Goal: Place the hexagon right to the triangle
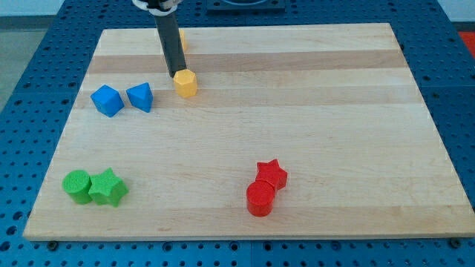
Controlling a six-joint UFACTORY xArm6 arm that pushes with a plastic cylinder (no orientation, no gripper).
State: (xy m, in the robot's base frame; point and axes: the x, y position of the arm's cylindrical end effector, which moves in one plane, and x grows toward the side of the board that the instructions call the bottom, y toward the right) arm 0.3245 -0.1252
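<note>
Upper left of the frame: my tip (175, 74) touching the upper-left edge of the yellow hexagon (185, 83) on the wooden bench (312, 119). Ended in a bare rod, with no fingers to spread or pinch. Left of the hexagon, nearby, blue triangle (140, 96); beside that, blue cube (107, 100). Another yellow block (182, 40) half hidden behind the rod, shape unclear.

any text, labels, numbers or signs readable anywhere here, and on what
None: no word, number, label or sign can be read in this view.
The board is bare wood.
The blocks, such as the yellow hexagon beside my tip and the blue triangle, have plain faces.
</note>
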